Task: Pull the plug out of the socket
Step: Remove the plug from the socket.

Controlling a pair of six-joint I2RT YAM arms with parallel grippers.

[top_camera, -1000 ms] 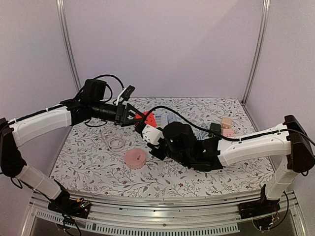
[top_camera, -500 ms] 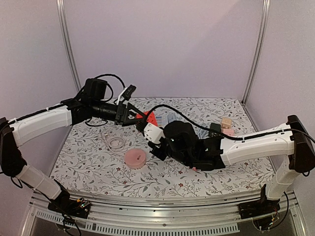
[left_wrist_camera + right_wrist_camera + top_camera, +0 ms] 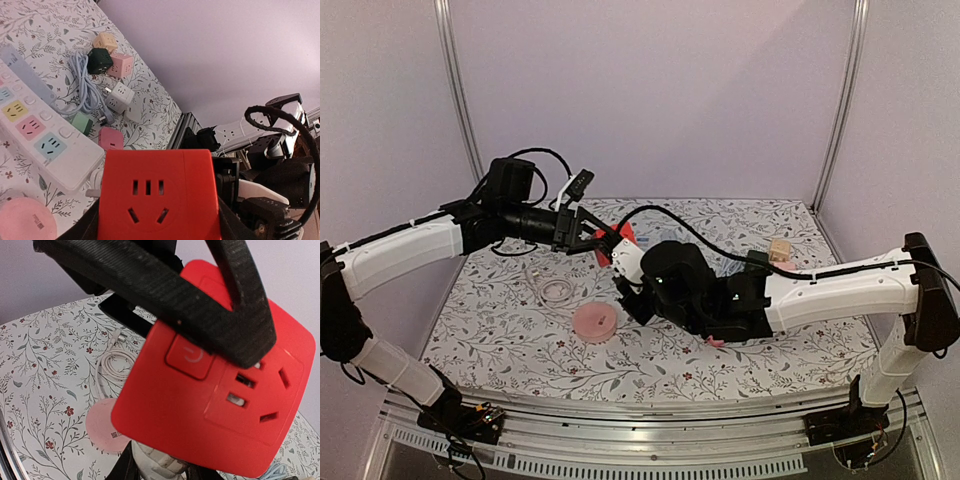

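Observation:
The socket is a red cube (image 3: pixel 621 238) held up above the table. My left gripper (image 3: pixel 605 238) is shut on its sides, and the cube's face (image 3: pixel 157 195) fills the bottom of the left wrist view between the dark fingers. A white plug (image 3: pixel 629 262) sits against the cube's underside. My right gripper (image 3: pixel 632 276) is shut on that plug from below. In the right wrist view the plug (image 3: pixel 160 462) shows just under the red cube (image 3: pixel 210 390). Its prongs are hidden.
A white power strip (image 3: pixel 35 125) with coloured sockets lies behind the cube, next to several small cube sockets (image 3: pixel 112 62). A pink disc (image 3: pixel 596 322) and a coiled white cable (image 3: pixel 552 290) lie on the table below the grippers. A black cable (image 3: pixel 700 243) arcs over the right arm.
The right arm has turned its gripper a little, with the white plug still under the red cube. The left gripper stayed in place with the cube. Both grips are unchanged.

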